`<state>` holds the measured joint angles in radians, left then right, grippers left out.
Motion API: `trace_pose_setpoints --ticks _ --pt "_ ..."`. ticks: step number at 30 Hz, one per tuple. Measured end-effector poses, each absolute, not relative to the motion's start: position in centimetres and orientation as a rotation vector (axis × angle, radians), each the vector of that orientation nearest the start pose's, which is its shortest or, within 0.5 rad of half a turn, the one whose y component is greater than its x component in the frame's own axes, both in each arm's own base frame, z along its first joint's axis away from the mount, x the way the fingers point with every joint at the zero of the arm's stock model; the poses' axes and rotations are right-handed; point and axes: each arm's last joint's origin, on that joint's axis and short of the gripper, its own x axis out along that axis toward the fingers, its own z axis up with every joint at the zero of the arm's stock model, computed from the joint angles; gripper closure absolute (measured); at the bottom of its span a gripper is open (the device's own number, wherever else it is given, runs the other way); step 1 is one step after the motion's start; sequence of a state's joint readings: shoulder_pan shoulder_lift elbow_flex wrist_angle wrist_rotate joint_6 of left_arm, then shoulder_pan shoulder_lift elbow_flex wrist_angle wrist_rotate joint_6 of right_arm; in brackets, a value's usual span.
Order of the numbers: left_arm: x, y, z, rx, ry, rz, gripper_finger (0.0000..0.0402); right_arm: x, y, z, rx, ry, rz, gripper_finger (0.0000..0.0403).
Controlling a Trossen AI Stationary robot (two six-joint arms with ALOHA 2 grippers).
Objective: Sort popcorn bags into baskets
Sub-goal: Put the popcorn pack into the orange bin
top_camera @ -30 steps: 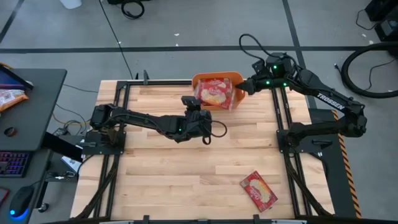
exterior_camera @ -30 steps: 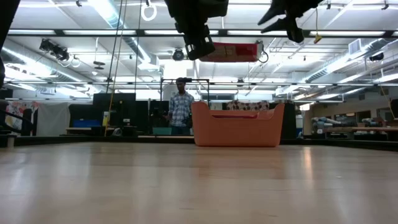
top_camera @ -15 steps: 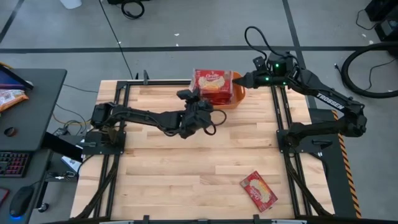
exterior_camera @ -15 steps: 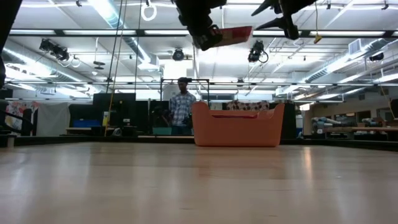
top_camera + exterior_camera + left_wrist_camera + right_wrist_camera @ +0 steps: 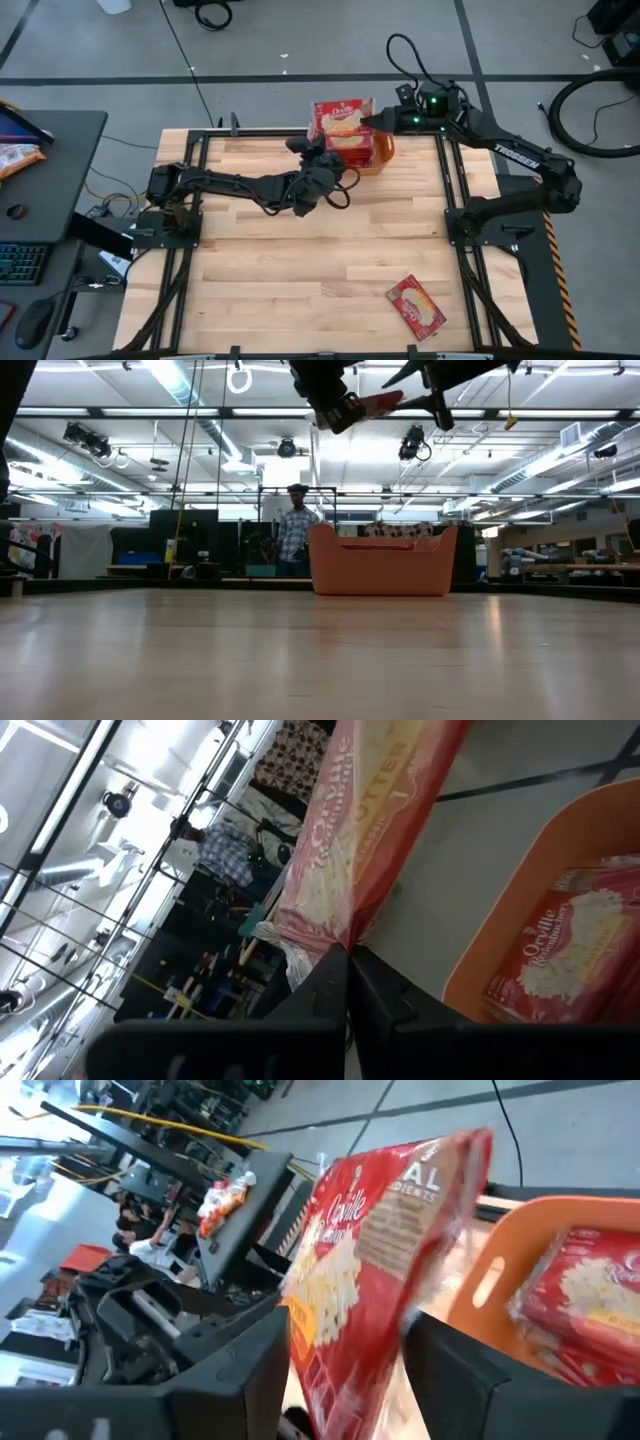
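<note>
Gripping an "Orville"-labelled popcorn bag (image 5: 370,830), left pincer (image 5: 322,160) hovers over orange basket (image 5: 383,150).

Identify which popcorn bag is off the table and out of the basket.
The popcorn bag held by the left gripper above the orange basket; another bag lies on the table, others sit inside.

A pale wooden table of butcher-block planks (image 5: 280,260), edged by a black metal frame, fills the centre of the high view. An orange plastic rectangular bin (image 5: 381,152) stands at its far edge, upper centre of the frame, mostly hidden there. One flat red popcorn packet with a cream-yellow oval label (image 5: 416,306) lies askew at lower right, well apart from the bin.
</note>
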<state>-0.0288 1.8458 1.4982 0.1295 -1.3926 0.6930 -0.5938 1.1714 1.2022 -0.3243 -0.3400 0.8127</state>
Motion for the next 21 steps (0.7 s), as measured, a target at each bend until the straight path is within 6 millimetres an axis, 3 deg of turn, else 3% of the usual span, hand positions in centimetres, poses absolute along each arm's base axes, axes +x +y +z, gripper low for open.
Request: trace_pose_setpoints --ticks 7,15,21 --pt "41.4 1.7 31.5 0.734 0.648 1.249 0.0393 23.1 -14.3 37.1 0.925 0.202 -0.356 0.0275" --pt "41.3 1.5 31.8 0.729 0.642 1.256 0.0393 22.9 -14.2 37.6 0.869 0.179 -0.319 0.0362" --pt "41.3 1.5 31.8 0.713 0.622 1.241 0.039 22.8 -14.3 37.8 0.862 0.164 -0.317 0.0374"
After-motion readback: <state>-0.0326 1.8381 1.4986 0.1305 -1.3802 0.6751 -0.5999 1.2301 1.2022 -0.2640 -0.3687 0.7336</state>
